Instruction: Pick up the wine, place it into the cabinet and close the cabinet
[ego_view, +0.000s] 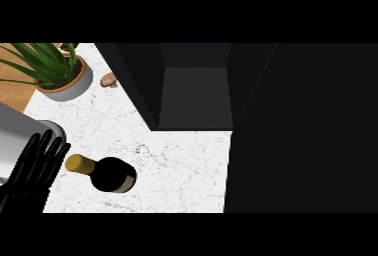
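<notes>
Head view. I see the wine (111, 174) — dark bottle, gold cap — on the white marbled surface (177, 165), just right of my left hand (33, 167), whose fingers are straight and hold nothing. Behind, the dark cabinet (196, 95) stands open — a potted plant (63, 75) at far left.

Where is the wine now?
The wine bottle sits on the counter at the head view's lower left, just right of the left hand, below the open cabinet.

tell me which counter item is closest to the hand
The wine bottle, dark with a gold cap, just right of the left hand. The potted plant and the small brown object sit farther away, toward the view's top.
</notes>
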